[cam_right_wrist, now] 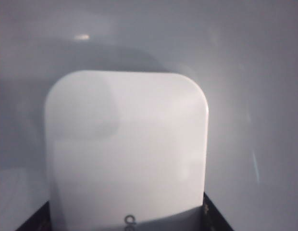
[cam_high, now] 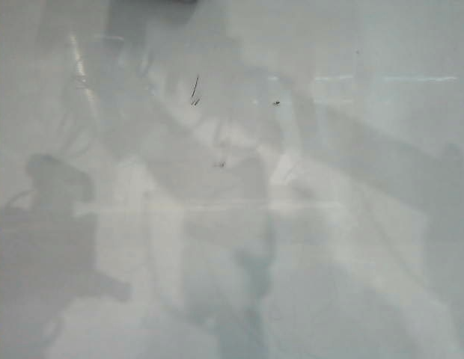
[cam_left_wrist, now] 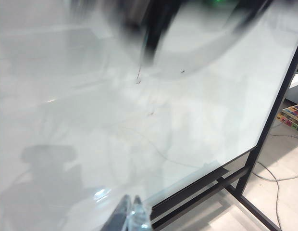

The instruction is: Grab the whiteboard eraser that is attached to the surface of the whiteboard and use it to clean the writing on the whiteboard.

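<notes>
We are seeing the whiteboard eraser [cam_right_wrist: 126, 149], a white rounded block, filling the right wrist view. It is sitting between the black fingers [cam_right_wrist: 217, 217] of the right gripper [cam_right_wrist: 127, 224], which are standing fairly wide and appearing closed on its sides, facing the whiteboard [cam_right_wrist: 254, 57], likely for wiping. We are finding no blue writing, only dark scuffs [cam_high: 194, 91]. The left gripper [cam_left_wrist: 130, 216] is hanging near the board's lower frame [cam_left_wrist: 264, 144], holding nothing; its fingers are fully shut.
</notes>
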Robot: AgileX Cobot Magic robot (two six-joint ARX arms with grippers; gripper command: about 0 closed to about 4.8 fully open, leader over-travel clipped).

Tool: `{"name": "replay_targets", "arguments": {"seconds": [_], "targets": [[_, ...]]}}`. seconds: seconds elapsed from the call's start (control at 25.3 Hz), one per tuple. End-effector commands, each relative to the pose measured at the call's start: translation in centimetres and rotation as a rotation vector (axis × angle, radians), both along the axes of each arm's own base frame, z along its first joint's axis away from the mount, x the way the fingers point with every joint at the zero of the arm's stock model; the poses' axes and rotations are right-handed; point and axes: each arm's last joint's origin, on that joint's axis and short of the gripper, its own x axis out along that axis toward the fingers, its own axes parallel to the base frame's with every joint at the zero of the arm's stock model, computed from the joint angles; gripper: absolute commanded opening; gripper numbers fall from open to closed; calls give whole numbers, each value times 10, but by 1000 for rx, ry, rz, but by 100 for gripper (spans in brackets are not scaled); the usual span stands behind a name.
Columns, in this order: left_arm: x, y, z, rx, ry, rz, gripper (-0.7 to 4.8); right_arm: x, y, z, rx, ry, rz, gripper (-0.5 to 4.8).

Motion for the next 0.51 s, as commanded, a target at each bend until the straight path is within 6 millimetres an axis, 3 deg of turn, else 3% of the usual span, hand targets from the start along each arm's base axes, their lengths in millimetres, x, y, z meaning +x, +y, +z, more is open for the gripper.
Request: {"name": "replay_targets", "arguments": {"seconds": [0.04, 0.24, 0.51], "targets": [[0, 0, 1, -1, -11, -4, -2, -26, -40, 51, 245, -26, -27, 181], [0, 0, 1, -1, -11, -4, -2, -55, -127, 94, 468, 66, -56, 181], [0, 0, 1, -1, -11, -4, -2, -70, -237, 126, 657, 11, -141, 180]]}}
